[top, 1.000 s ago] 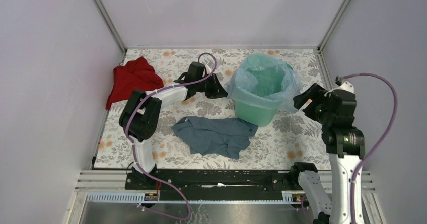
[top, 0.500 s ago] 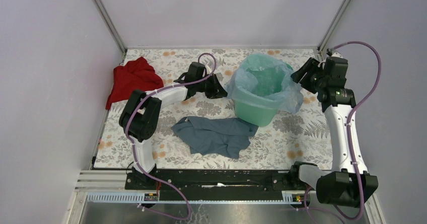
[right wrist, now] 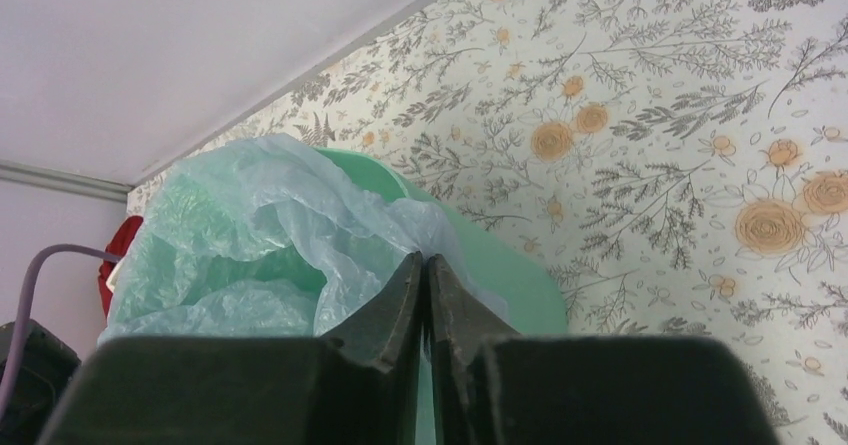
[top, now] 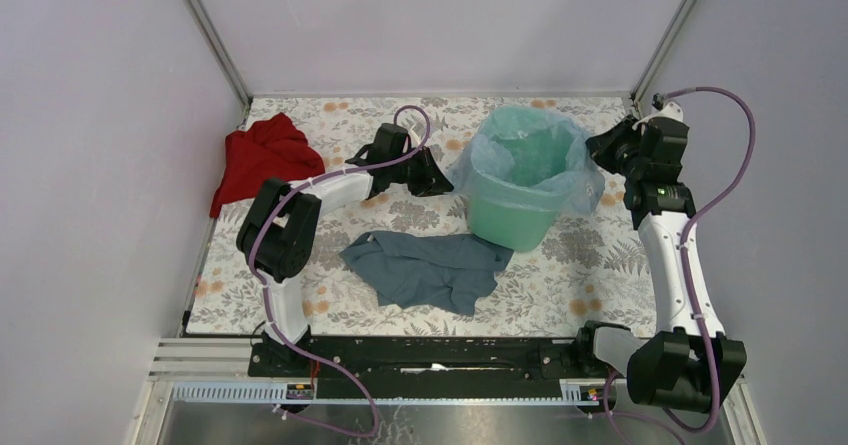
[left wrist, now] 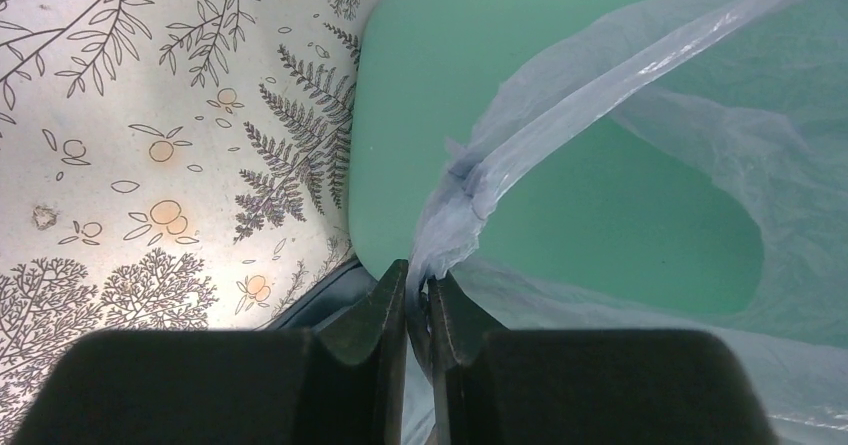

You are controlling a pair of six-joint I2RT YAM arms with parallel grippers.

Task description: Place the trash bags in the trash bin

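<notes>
Blue trash bag over green bin

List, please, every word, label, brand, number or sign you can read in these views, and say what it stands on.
None: no readable text shows on the trash bin, the trash bag, the red cloth, the grey-blue cloth or the flowered table cover.

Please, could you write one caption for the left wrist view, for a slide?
Left hand pinches a twisted strand of the trash bag beside the mint-green trash bin.
</notes>
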